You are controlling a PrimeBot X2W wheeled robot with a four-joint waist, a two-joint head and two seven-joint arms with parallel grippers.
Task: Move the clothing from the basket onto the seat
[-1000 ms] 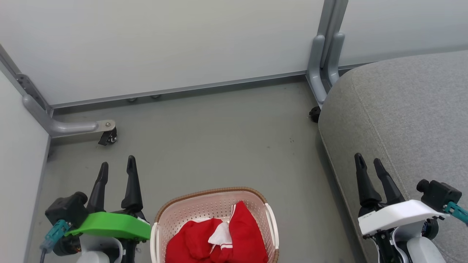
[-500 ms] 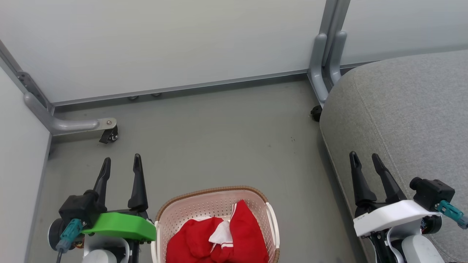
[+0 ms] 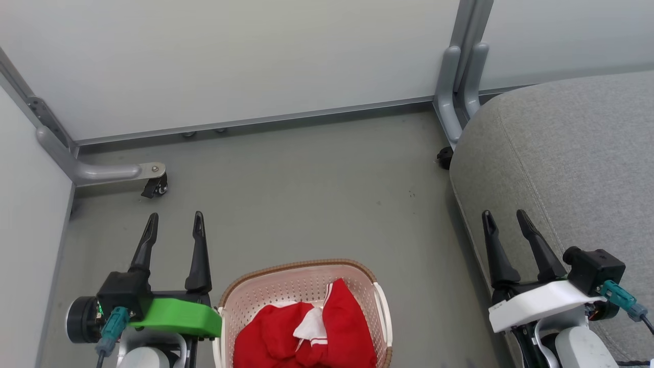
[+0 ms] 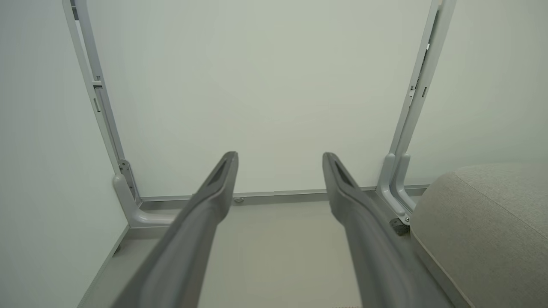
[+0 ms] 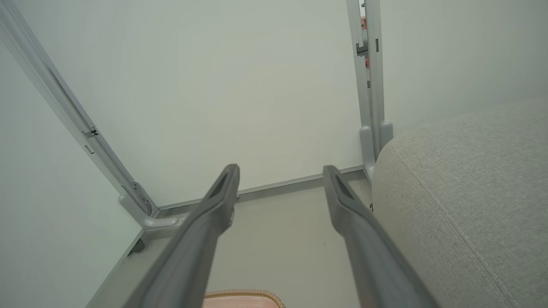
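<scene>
Head view puts the clothing [image 3: 306, 337] nearest you, heaped inside the basket [image 3: 296, 266], which stands on the floor [image 3: 306, 194] toward its near edge, between your two arms. The fabric looks soft, light and limp, so I judge it will sag and trail when lifted. Pinch a raised fold atop the red heap, beside the white collar, and lift high enough to clear the rim. Your left claw [image 3: 175, 216] hangs just left of the basket, fingers apart and empty. Your right claw [image 3: 504, 213] is likewise spread, with nothing in it, by the left border of the seat [image 3: 572, 153]. That seat runs along the floor's right edge: broad, grey, woven, probably grippy enough to hold fabric. Beyond, pale wall panels [image 3: 230, 61] close the floor's far edge, with a caster [image 3: 156, 188] near its far left corner.
</scene>
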